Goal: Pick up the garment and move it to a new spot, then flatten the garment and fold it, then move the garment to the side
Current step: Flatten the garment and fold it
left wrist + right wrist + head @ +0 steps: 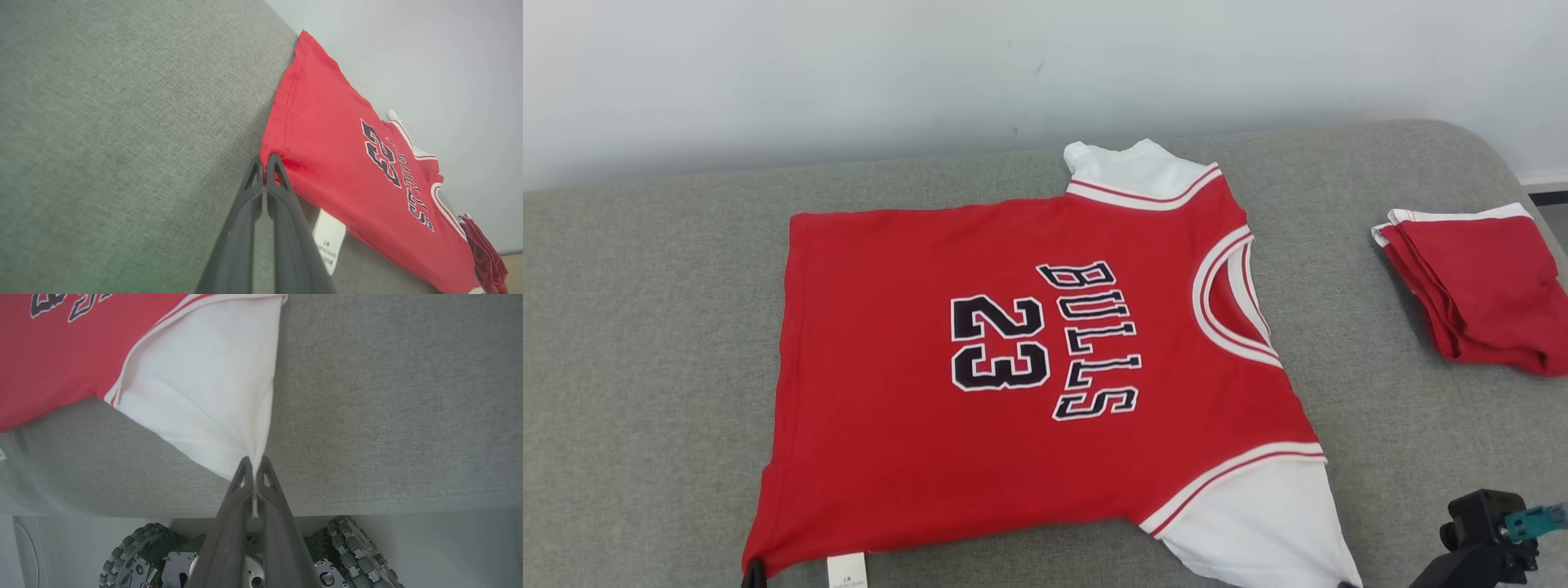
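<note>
The garment is a red jersey with dark "BULLS 23" lettering and white sleeves. It lies spread flat on the grey cushioned surface, neck to the right. My left gripper is shut on the near corner of its red hem; in the head view its dark tip pokes out at that corner. My right gripper is shut on the tip of the near white sleeve, which is pulled to a point toward the cushion's front edge. Part of the right wrist shows at the lower right.
A second red and white garment lies folded at the right end of the cushion. A white label hangs from the jersey's near side seam. A pale wall runs behind. Below the cushion's front edge are my base's wheels.
</note>
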